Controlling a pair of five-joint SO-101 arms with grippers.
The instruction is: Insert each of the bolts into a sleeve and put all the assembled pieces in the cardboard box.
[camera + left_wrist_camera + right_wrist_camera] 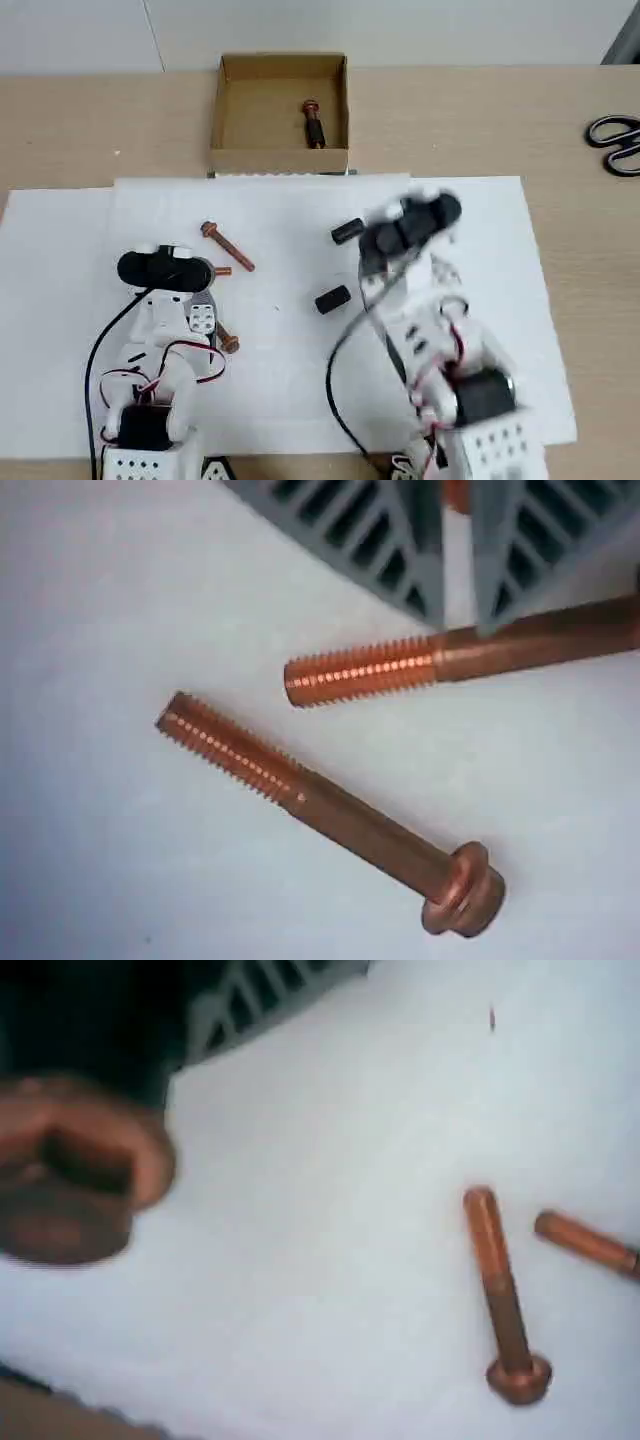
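Nearest the arm bases, one bolt (228, 342) lies on the white sheet (280, 400), just beside the left arm. A little farther out, the left gripper (455, 625) is over a second bolt (370, 670) at the shank, its threaded end poking free. A third, loose bolt (330, 810) lies just beside it, apart from it.

Toward the middle of the sheet sit two black sleeves, the near sleeve (333, 299) and the far sleeve (347, 231), both without a bolt. The right gripper (375, 258) hangs just to the right of them. In its wrist view a blurred brown-and-dark shape sits close by, a sleeved bolt held in that claw.

Farthest back, the cardboard box (262, 110) holds one assembled piece (313, 123).

So the job looks early — one piece boxed, three bolts on the sheet yet to be sleeved and carried over. The bolt in the right gripper is the one in hand, already in a sleeve, and it goes to the box next.
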